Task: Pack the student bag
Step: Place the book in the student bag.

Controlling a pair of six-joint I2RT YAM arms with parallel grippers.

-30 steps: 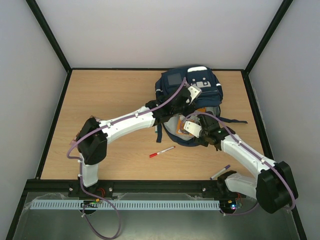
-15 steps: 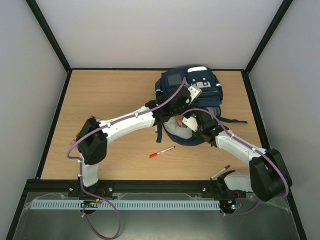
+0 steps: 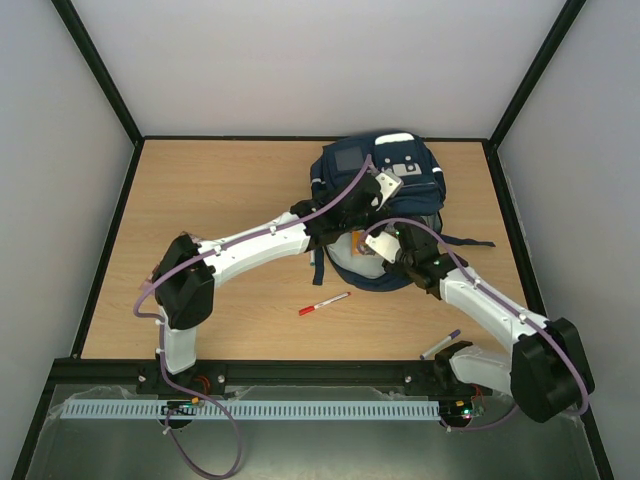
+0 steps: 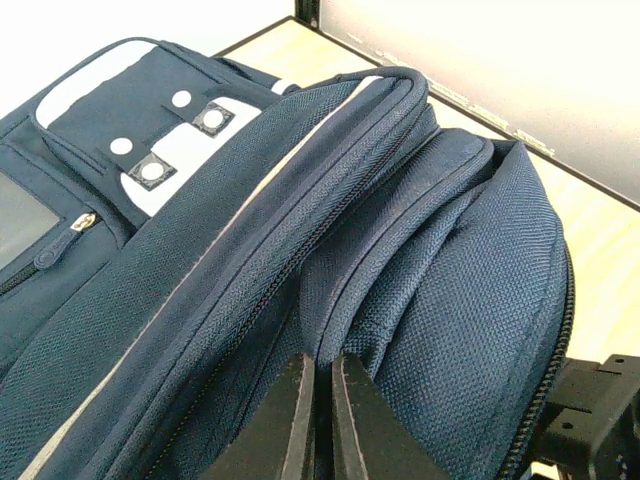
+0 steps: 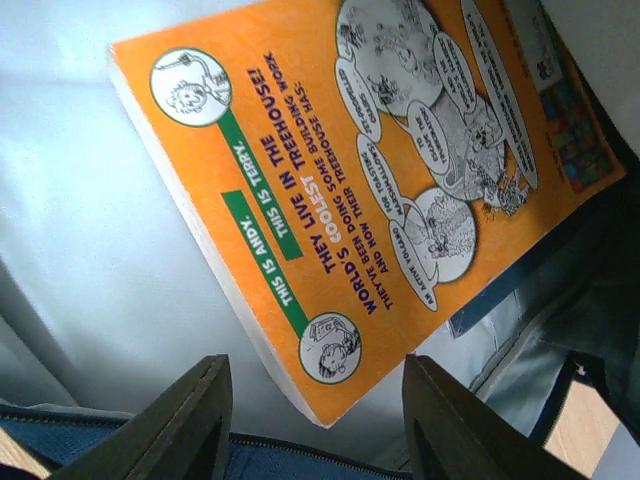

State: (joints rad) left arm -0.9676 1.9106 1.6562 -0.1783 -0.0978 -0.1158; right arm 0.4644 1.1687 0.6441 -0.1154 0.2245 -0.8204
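Observation:
The navy student bag (image 3: 385,165) lies at the back right of the table with its main pocket open toward me. My left gripper (image 3: 372,195) is shut on a fold of the bag's upper fabric (image 4: 340,300), its fingertips (image 4: 300,375) pinching the cloth and holding the mouth up. An orange paperback book (image 5: 400,170) lies inside on the pale lining (image 5: 100,250); it also shows in the top view (image 3: 357,243). My right gripper (image 5: 315,375) is open and empty just over the book's near corner, at the bag mouth (image 3: 372,243).
A red pen (image 3: 323,303) lies on the table in front of the bag. A purple pen (image 3: 441,344) lies near the right arm's base. The bag's straps (image 3: 470,241) trail to the right. Black frame rails border the table.
My right gripper has moved up and left, further over the bag mouth and the book. The left arm and the bag have not moved.

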